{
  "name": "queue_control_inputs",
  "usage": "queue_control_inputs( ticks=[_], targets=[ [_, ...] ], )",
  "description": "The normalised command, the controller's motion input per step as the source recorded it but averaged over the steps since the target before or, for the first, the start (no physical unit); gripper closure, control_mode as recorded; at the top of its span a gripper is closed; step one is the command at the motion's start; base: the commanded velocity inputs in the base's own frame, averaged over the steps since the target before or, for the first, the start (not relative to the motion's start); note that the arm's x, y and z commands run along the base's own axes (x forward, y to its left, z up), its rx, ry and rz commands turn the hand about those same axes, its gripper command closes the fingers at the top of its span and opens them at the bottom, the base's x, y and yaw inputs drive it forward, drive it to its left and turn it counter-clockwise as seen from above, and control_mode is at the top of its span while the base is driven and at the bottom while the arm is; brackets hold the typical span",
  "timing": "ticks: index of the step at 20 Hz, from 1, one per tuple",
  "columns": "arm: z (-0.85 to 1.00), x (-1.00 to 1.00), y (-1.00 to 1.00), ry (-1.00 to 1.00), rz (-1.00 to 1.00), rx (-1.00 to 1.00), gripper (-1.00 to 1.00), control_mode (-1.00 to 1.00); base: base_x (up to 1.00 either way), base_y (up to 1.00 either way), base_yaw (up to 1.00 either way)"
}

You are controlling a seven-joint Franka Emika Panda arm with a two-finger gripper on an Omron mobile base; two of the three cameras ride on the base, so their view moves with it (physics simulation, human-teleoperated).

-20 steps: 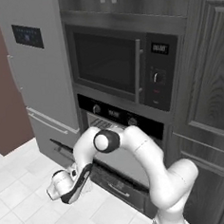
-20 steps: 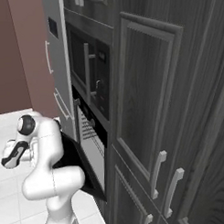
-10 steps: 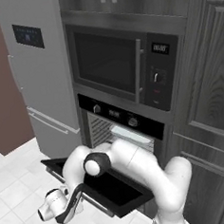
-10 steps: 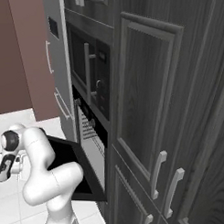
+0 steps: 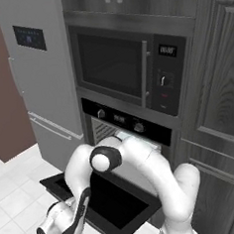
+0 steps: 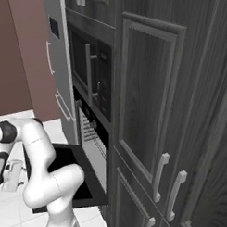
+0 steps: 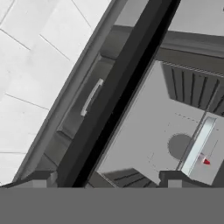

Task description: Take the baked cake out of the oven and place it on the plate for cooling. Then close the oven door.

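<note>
Oven (image 5: 127, 125) below the microwave (image 5: 130, 70), oven door (image 5: 113, 201) dropped flat over the white tiled floor (image 5: 16, 196), fingers (image 7: 105, 178) released and spread, straddling the door's front edge, display digits too blurred to read

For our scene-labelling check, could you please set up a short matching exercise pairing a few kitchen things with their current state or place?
Things:
1. oven door
2. microwave
3. fridge
4. end effector

States or places:
A. left of the oven, tall and grey
B. lowered flat, open
C. directly above the oven, door shut
D. open, holding nothing

Pairs: 1-B, 2-C, 3-A, 4-D
</note>
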Motion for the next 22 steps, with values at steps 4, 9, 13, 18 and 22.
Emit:
queue_control_inputs(
  ticks=[4, 9, 13, 18, 22],
  targets=[
    [0.49, -0.48, 0.0, 0.37, 0.18, 0.41, -1.0, -1.0, 0.0, 0.0, 0.0],
    [0.7, -0.25, -0.03, 0.12, 0.06, 0.28, -1.0, -1.0, 0.0, 0.0, 0.0],
    [0.62, -0.04, -0.18, 0.0, 0.0, 0.07, -1.0, -1.0, 0.0, 0.0, 0.0],
    [0.4, 0.0, -0.12, -0.06, -0.03, -0.01, -1.0, -1.0, 0.0, 0.0, 0.0],
    [0.2, 0.11, -0.17, -0.18, -0.09, -0.09, -1.0, -1.0, 0.0, 0.0, 0.0]
  ],
)
